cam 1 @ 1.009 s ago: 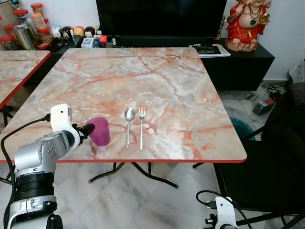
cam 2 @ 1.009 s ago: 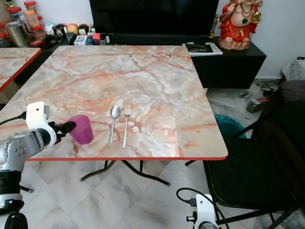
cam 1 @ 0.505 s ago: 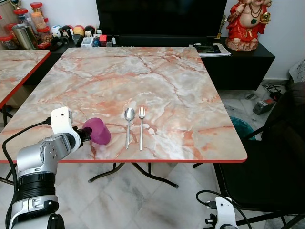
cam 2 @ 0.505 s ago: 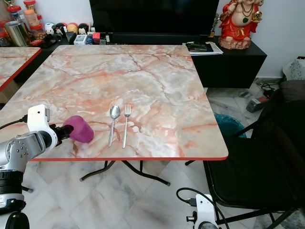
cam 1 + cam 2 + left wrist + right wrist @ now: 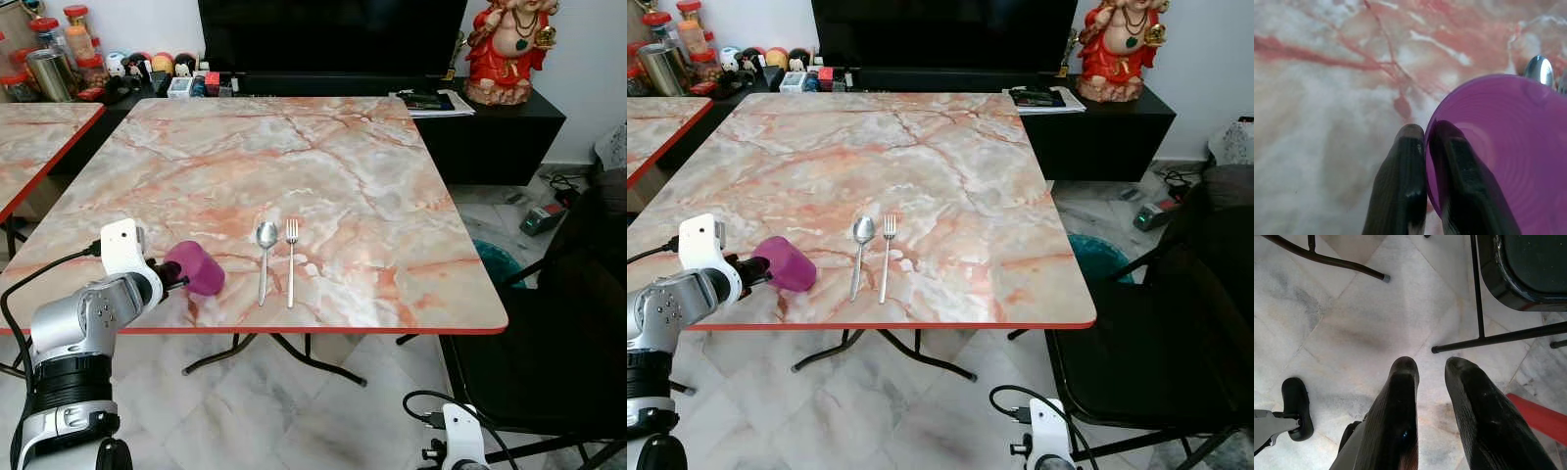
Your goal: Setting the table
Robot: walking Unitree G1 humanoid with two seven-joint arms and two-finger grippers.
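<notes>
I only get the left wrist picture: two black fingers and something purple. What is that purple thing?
Observer: A purple cup, tipped on its side at the table's near edge, its rim pinched by the left pincer.
Operator: What's the shiny bit beside it?
Observer: A spoon, lying next to a fork.
Operator: And the other arm?
Observer: The right pincer hangs open over the floor, near a black chair.
</notes>
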